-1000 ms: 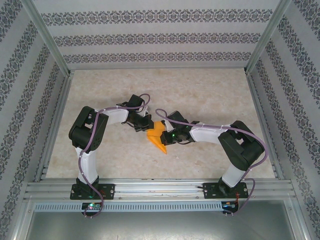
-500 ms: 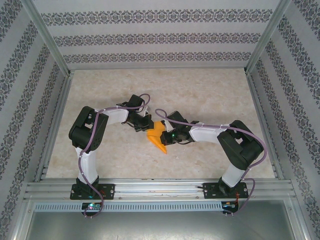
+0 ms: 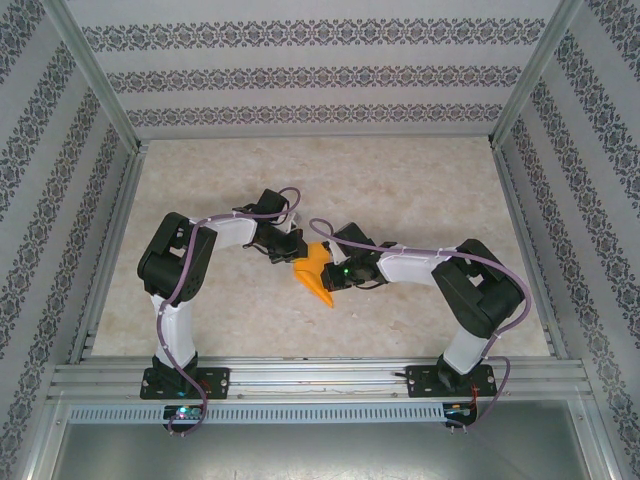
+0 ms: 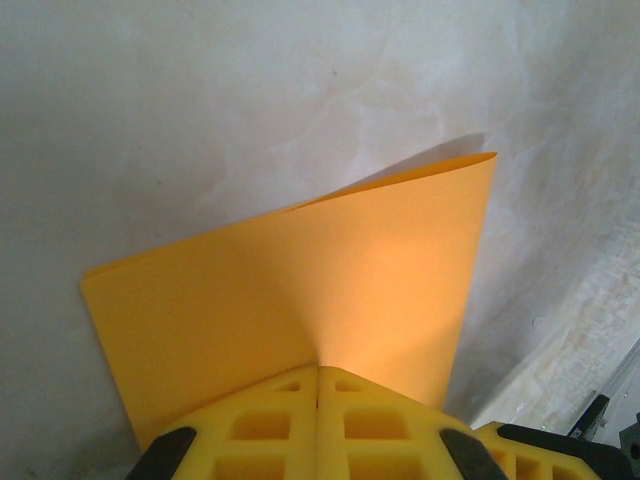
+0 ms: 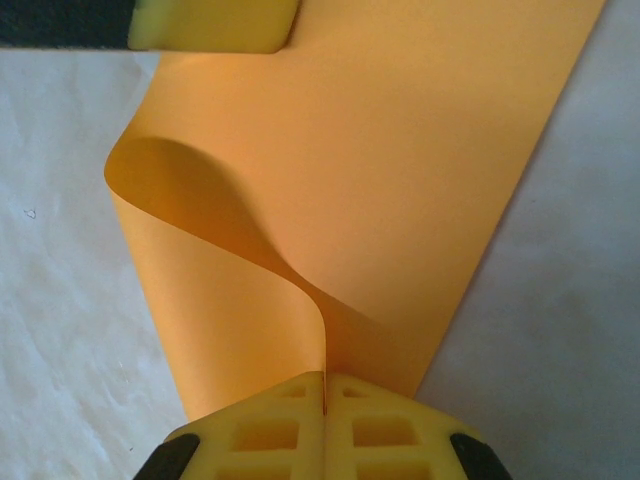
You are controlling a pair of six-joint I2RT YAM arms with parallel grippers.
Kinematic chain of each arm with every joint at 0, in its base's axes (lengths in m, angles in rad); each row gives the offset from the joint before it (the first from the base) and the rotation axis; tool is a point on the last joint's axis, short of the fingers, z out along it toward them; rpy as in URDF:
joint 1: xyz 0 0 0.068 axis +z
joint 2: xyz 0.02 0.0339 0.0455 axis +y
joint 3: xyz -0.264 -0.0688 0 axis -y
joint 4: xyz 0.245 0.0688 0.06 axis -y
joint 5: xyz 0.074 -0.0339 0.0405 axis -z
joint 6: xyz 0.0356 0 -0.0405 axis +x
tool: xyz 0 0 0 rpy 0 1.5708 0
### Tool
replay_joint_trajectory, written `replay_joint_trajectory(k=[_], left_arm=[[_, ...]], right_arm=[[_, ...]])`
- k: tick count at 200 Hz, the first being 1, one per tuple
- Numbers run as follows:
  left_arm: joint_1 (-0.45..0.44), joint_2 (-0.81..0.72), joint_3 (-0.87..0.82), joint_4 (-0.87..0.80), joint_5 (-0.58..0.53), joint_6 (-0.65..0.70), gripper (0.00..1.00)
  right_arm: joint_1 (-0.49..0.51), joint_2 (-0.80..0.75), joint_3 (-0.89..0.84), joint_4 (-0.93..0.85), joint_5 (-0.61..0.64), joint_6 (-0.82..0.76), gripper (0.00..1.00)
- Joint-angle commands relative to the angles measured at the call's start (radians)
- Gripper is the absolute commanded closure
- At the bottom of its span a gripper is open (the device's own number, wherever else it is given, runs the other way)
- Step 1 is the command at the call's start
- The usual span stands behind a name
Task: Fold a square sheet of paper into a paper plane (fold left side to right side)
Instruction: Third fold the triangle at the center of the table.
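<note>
Top external: we spot no real change over last second; square sheet of paper (image 3: 315, 272) stays at frame centre; left gripper (image 4: 318, 372) clamped tight on one edge, right gripper (image 5: 325, 380) pinching curled-up flap. We judge fold stalled, crease unpressed.

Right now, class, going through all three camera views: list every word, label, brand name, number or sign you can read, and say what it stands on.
There is no text to read.
The orange sheet of paper is plain on every face that shows.
The yellow fingers bear no marks.
The walls carry a repeating ornamental pattern, not letters.
The tabletop is unmarked.
</note>
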Motion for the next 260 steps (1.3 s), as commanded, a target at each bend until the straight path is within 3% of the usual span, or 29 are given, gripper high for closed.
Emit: replay_joint_trajectory(k=[1,122,153,195,221,260], left_arm=[[-0.017,0.04,-0.034,-0.062,-0.069,0.018,0.94],[-0.008,-0.123,0.06,-0.139,-0.123,0.037,0.78],[0.001,-0.237,-0.035,-0.089,-0.122,0.02,0.8],[-0.018,-0.361,-0.249,0.118,0.008,-0.053,0.88],[-0.045,-0.355,-0.335,0.235,0.073,-0.116,0.89],[-0.091,-0.312,-0.359,0.332,0.087,-0.166,0.89]], right_arm=[[-0.01,0.021,0.022,-0.02,0.017,-0.02,0.99],[-0.01,0.035,-0.037,-0.025,-0.011,0.009,0.99],[-0.01,0.036,-0.047,-0.021,-0.019,0.012,0.99],[-0.009,0.045,-0.047,-0.022,-0.027,0.011,0.99],[-0.01,0.053,-0.046,-0.024,-0.029,0.012,0.99],[-0.01,0.058,-0.044,-0.029,-0.027,0.011,0.99]])
